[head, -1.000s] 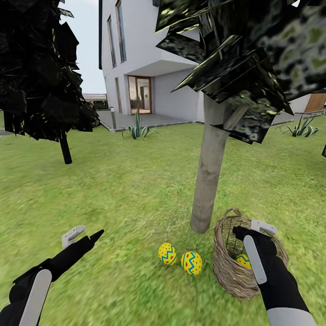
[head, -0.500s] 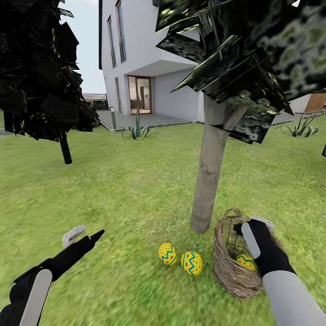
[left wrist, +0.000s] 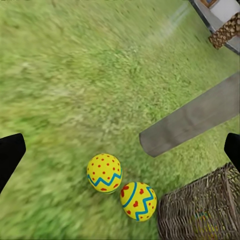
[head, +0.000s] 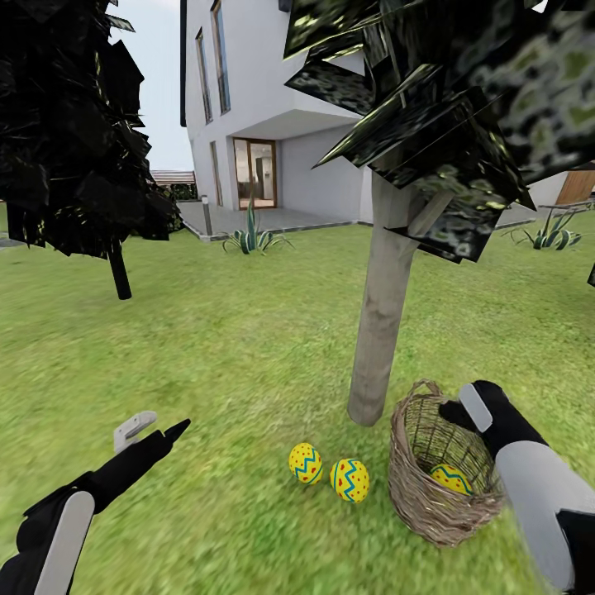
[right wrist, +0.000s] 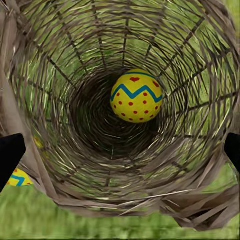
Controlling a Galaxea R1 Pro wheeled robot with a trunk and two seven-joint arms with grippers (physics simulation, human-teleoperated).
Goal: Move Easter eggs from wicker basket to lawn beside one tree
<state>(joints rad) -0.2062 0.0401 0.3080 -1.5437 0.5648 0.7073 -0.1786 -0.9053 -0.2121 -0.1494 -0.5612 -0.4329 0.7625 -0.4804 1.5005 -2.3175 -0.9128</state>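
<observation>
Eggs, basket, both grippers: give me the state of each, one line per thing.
Two Easter eggs: out, side by side on the lawn by the tree.
Third Easter egg: inside the basket.
Wicker basket: upright on the grass, holding one egg.
Left gripper: open, empty.
Right gripper: open, at the basket's mouth.

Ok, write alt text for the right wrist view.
A bright yellow Easter egg with a blue zigzag band and red dots lies deep inside a brown woven-twig wicker basket, seen through its mouth, with mottled green grass outside.
</observation>
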